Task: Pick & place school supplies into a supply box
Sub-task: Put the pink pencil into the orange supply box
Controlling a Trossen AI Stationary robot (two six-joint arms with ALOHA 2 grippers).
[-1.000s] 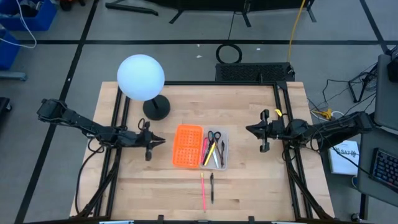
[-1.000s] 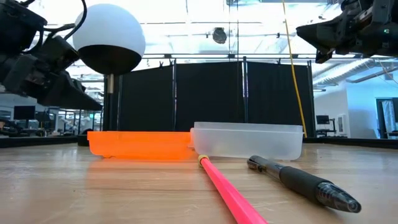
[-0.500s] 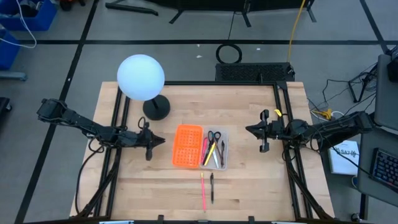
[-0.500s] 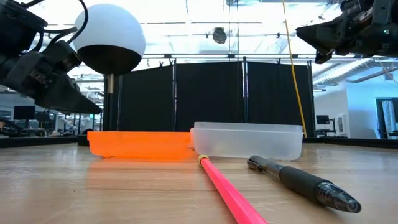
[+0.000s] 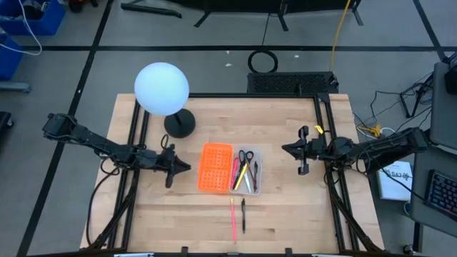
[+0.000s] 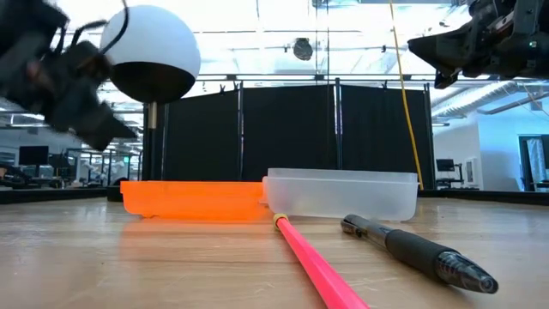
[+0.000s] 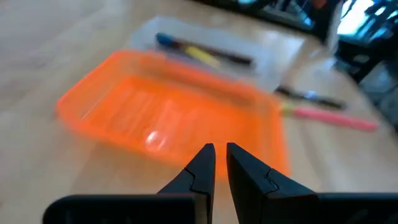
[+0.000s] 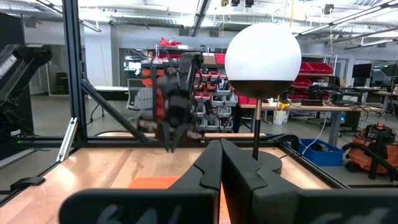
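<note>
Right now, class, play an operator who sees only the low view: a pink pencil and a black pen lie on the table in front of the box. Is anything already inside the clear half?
Observer: Yes. From above, the clear half holds scissors and a yellow pencil among other pens.
Operator: Where is the left gripper?
Observer: The left gripper hangs just left of the orange half, holding nothing.
Operator: And the right one?
Observer: The right gripper waits to the right of the box, shut and empty.
</note>
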